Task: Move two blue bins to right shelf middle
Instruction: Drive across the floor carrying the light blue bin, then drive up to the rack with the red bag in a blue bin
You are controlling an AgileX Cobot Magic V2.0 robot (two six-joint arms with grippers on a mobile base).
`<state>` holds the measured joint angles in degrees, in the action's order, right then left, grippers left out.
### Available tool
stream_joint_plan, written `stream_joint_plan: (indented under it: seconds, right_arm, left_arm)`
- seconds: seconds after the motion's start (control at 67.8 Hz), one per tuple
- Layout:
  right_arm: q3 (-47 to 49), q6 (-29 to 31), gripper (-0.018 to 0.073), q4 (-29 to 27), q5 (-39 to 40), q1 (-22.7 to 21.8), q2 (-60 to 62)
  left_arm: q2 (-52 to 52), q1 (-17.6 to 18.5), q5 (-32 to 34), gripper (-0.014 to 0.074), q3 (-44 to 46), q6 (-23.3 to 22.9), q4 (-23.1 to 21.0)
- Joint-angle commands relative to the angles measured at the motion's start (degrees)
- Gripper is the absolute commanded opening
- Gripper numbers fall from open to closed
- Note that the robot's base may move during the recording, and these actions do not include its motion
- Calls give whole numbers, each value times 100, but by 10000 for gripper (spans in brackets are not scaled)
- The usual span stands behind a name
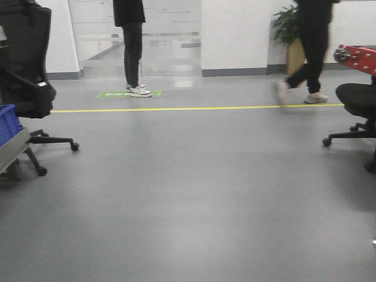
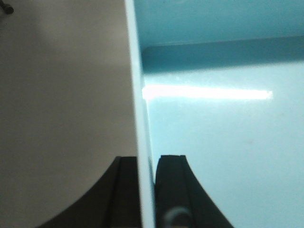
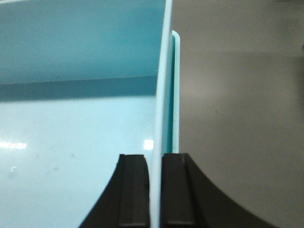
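Pale-blue bin (image 2: 223,133) sits between my two grippers: my left gripper (image 2: 147,190) is clamped over its left wall, my right gripper (image 3: 154,190) over its right wall (image 3: 164,95). Bin floor lies inward of both. A shelf's edge is in view at the far left; grey floor (image 1: 194,194) lies ahead.

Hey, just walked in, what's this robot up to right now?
Both arms are carrying a pale blue bin. The left gripper is clamped on one side wall and the right gripper on the opposite wall, with grey floor showing beyond each wall. The front camera looks across open floor toward office chairs and two people near the far wall; the edge of a steel shelf is in view at the far left, but the bin has not been placed yet.
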<state>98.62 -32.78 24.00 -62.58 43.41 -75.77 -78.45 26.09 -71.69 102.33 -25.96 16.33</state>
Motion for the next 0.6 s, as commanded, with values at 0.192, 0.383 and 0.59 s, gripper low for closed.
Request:
stream_joint_plan:
  seconds: [0.192, 0.383, 0.59]
  right_arm:
    - [63, 36, -162, -126, 604, 24, 40]
    - [63, 36, -162, -126, 604, 24, 40]
    - [63, 36, -162, -126, 604, 24, 40]
  left_arm:
    - [90, 50, 547, -111, 107, 0, -248]
    - [90, 50, 547, -111, 107, 0, -248]
    - [90, 50, 547, -111, 107, 0, -248]
